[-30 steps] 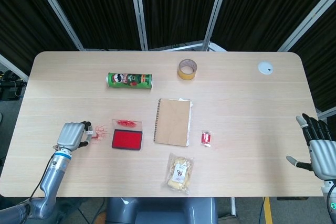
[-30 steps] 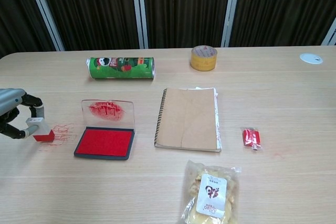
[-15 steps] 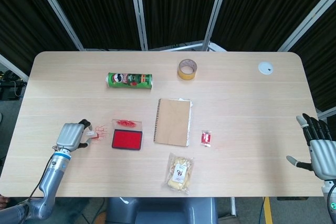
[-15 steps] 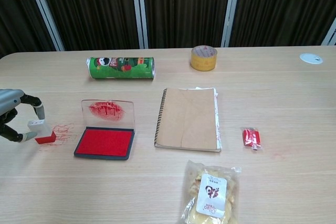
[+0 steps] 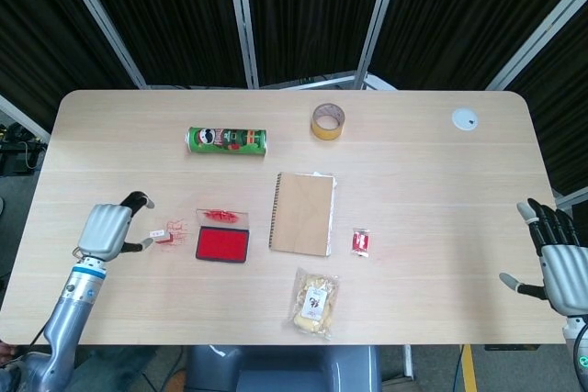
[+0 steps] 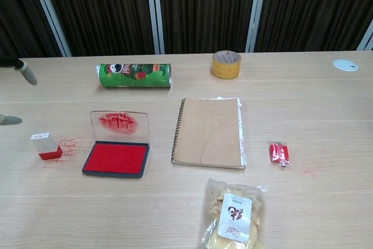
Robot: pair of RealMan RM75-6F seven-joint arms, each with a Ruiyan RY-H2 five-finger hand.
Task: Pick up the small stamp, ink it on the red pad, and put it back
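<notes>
– Where is the stamp (image 6: 46, 146) found?
– It is seen upright on the table (image 5: 413, 172), just left of the red pad (image 6: 116, 158), over red ink smears. It is touched by nothing.

– How is the left hand (image 5: 107, 229) held?
– It is raised beside the stamp, fingers apart, nothing gripped. In the chest view only fingertips (image 6: 25, 74) are shown at the left edge.

– And the right hand (image 5: 557, 259)?
– It is kept at the table's right edge, fingers spread wide, nothing held.

– What else is laid out?
– A notebook (image 6: 210, 132) beside the pad, a can (image 6: 134, 75) and tape (image 6: 226, 64) behind, a snack bag (image 6: 233, 214) in front.
</notes>
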